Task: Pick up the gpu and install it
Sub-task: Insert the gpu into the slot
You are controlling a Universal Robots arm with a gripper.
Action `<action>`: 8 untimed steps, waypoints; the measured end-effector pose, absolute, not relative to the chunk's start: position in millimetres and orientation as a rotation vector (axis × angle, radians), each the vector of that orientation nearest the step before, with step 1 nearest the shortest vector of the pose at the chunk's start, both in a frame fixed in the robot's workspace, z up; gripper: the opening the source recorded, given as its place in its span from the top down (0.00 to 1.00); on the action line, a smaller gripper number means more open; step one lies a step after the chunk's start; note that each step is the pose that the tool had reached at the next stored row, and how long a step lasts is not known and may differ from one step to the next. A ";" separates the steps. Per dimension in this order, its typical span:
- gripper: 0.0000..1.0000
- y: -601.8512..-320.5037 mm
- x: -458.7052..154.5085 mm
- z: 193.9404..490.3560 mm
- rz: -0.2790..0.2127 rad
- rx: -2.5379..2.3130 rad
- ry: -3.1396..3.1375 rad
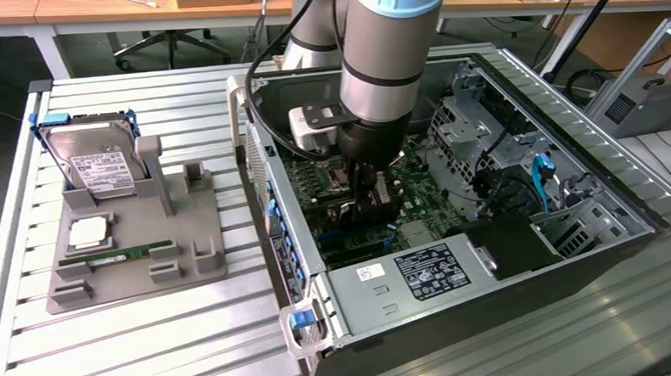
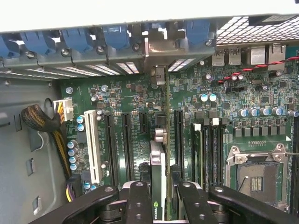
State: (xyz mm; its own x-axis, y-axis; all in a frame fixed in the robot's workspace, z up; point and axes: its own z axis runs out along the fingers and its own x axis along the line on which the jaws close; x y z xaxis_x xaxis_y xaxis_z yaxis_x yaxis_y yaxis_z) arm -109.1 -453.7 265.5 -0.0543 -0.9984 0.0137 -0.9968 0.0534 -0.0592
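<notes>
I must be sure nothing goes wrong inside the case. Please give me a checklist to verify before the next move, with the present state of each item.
1. Claw closed on the gpu: ok, fingers stand on both sides of the card.
2. Card on edge above the motherboard: ok.
3. Card's bracket end toward the case's rear slot openings: ok.
4. Card seated in a slot: cannot tell.
5. Yellow cable bundle away from the card: ok.
6. Arm free of the case wall: ok.
</notes>
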 end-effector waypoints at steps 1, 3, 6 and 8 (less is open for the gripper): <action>0.73 -453.1 -109.2 265.5 -0.083 -2.141 2.257; 0.73 -452.3 -109.2 265.5 -0.086 -2.144 2.257; 0.73 -450.7 -109.2 265.5 -0.091 -2.150 2.254; 0.73 -450.3 -109.1 265.4 -0.091 -2.153 2.251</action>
State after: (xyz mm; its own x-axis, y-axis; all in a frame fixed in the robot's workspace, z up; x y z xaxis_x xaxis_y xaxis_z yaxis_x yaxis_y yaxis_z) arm -109.1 -450.3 265.4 -0.0453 -0.9987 0.0224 -0.9973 0.0439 -0.0597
